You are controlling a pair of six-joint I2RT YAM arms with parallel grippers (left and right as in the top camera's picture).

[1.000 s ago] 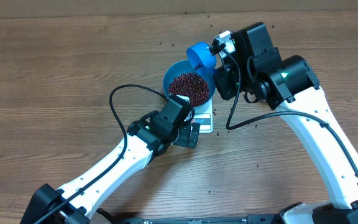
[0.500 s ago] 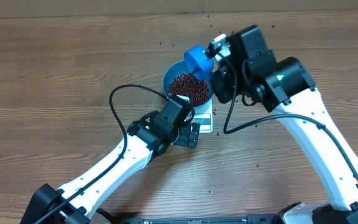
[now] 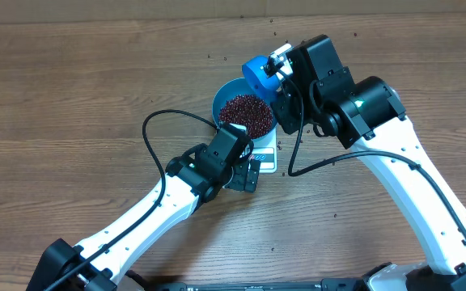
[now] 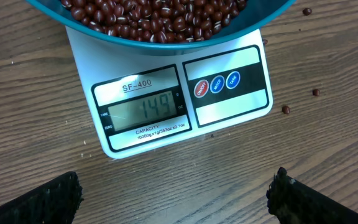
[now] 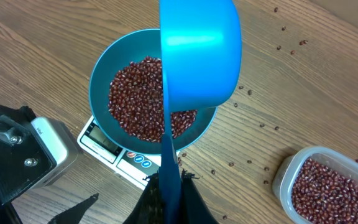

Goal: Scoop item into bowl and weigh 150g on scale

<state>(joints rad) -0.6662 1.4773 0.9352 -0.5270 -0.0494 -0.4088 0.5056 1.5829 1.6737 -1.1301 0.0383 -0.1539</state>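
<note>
The blue bowl (image 3: 221, 101) sits on the white scale (image 3: 269, 158), holding a mound of dark red beans (image 3: 246, 115). My right gripper (image 3: 281, 71) is shut on the handle of a small blue scoop (image 3: 259, 74), which hangs tipped above the bowl's far right rim. In the right wrist view the scoop's (image 5: 197, 56) outer side faces the camera over the bowl (image 5: 101, 81) and its beans (image 5: 142, 99). My left gripper (image 4: 176, 182) stands open and empty just in front of the scale (image 4: 229, 109), whose lit display (image 4: 143, 111) faces it.
A clear plastic tub (image 5: 284, 174) with more beans stands to the right of the scale. Loose beans (image 5: 278, 46) lie scattered on the wooden table around it, a few also beside the scale (image 4: 285, 109). The left arm's cable (image 3: 156, 133) loops left of the bowl.
The right arm has shifted slightly left and back with the scoop, which stays tipped over the bowl's rim. The left arm has not moved.
</note>
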